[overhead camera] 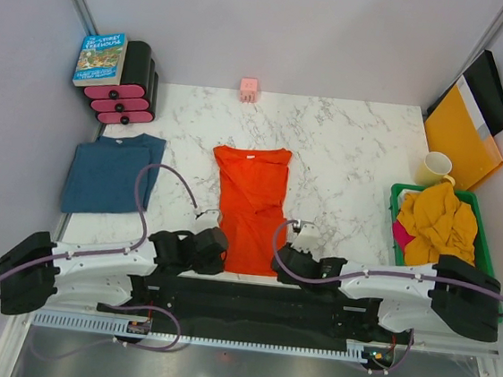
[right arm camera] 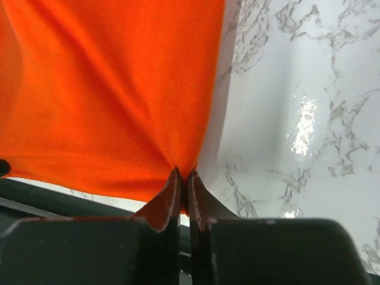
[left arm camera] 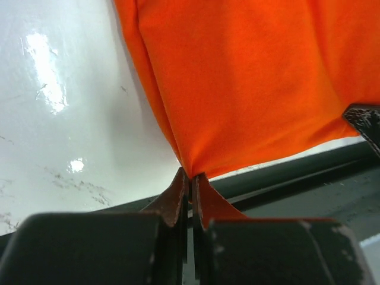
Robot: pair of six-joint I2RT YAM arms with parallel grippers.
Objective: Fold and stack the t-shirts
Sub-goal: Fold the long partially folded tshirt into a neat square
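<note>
A white tabletop (overhead camera: 345, 153) of grey-veined marble filled my overhead view, with pale panels closing it in on three sides. Both arms lay low along the near edge, wrists turned inward toward each other.

The left fingers (left arm camera: 190, 181) were clamped on the near-left corner of a bright orange-red cotton t-shirt (overhead camera: 250, 202). In the left wrist view the cloth gathered to a point right at their tips and fanned out beyond them. The right fingers (right arm camera: 183, 177) were pinched shut the same way on the near-right corner of that hem, with bare marble just to their right. From both pairs of fingers the shirt ran away toward the far side as a narrow folded strip, collar at the far end.

Left of the left fingers and farther out, a dark teal-blue t-shirt (overhead camera: 109, 172) lay flat as a rough rectangle, well apart from the orange one. Right of the right fingers stood a green plastic basket (overhead camera: 488, 249) holding a crumpled mustard-yellow shirt (overhead camera: 437, 222), with a bit of pink cloth (overhead camera: 401, 234) showing at its left side. Beyond the basket stood a cream mug (overhead camera: 435, 167) and a stiff yellow-orange folder (overhead camera: 460, 134) propped in the far right corner. In the far left corner a blue paperback book (overhead camera: 100, 58) leaned on a stack of black-and-pink drawers (overhead camera: 126, 94). A small pink cube (overhead camera: 249, 88) sat at the far edge, straight beyond the collar.
</note>
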